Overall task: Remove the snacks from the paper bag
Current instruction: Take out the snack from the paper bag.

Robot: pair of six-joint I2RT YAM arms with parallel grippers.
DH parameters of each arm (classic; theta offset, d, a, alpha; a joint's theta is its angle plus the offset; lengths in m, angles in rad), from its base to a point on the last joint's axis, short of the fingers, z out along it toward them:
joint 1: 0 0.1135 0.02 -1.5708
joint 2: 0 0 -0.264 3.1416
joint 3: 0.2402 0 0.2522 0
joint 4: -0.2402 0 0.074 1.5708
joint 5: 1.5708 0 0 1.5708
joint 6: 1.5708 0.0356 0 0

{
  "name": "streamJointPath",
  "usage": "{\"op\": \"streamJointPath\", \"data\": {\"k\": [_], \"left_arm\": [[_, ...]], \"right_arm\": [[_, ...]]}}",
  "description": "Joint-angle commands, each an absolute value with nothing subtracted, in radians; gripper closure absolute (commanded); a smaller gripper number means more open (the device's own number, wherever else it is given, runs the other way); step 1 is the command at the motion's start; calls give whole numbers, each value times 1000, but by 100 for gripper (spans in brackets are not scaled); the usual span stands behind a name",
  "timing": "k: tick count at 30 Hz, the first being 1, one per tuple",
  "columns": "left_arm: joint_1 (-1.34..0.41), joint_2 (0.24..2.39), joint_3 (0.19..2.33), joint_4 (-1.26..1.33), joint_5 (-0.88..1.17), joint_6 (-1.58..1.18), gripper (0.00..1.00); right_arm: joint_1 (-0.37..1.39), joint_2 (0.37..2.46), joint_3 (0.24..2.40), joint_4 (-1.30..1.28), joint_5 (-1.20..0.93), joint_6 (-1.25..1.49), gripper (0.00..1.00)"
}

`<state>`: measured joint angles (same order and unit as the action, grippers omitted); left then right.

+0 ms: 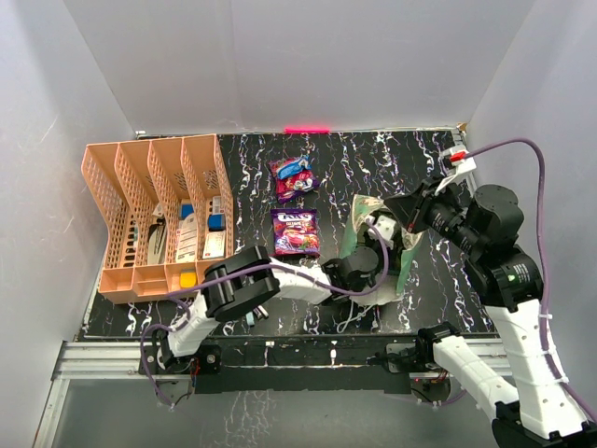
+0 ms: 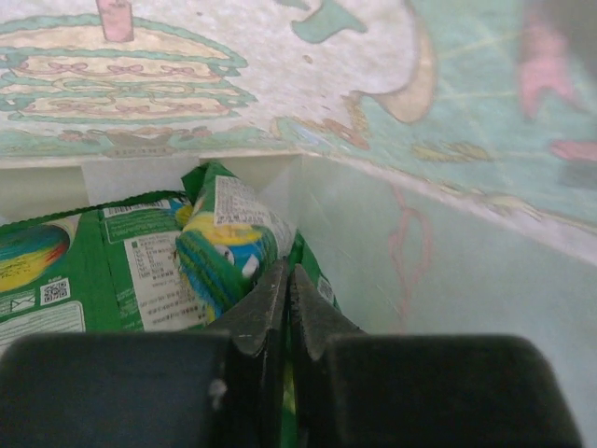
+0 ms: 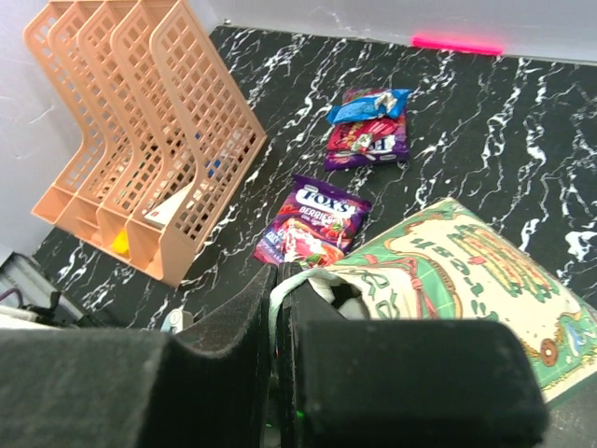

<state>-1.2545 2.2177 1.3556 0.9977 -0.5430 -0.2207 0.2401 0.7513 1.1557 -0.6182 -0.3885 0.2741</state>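
The cream paper bag with green print lies at the table's middle right. My left gripper is deep inside it, partly hidden in the top view, and is shut on the edge of a green packet. A second green packet lies beside it in the bag. My right gripper is shut on the bag's rim and holds the mouth up. A purple packet and a red, blue and purple pile of packets lie on the table left of the bag.
An orange slotted tray with small items stands at the left. White walls close in the back and both sides. The left arm's cable loops over the bag's mouth.
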Motion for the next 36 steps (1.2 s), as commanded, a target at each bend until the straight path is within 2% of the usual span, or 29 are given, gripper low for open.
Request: {"op": "streamJointPath", "data": {"k": [1,6,10,11,13,15,18,27,36], "left_arm": [[-1254,2005,1266,994,-397,-291,100],[-1262,1870,1144,949,-370,-364,100],[-1270,1871,1138,901,-389,-423,100],[-1271,1881,1151,878,-406,-444,95],[-1272,1898,1174,835,-458,-466,76],[-1273,1913,1196,794,-500,-491,60],[-1287,1939,1231,756,-553,-484,53],[-1296,2057,1405,596,-746,-520,39],[-1285,2206,1608,504,-806,-523,37]], "right_arm": [[241,710,1160,-523,-303,239,93],[242,698,1158,-525,-254,216,93],[241,699,1173,-525,-259,214,93],[240,700,1178,-527,-265,217,93],[241,703,1185,-526,-274,222,93],[241,705,1188,-524,-280,229,93],[242,710,1191,-519,-286,241,93],[242,714,1193,-499,-307,272,93],[242,693,1176,-497,-343,309,93]]}}
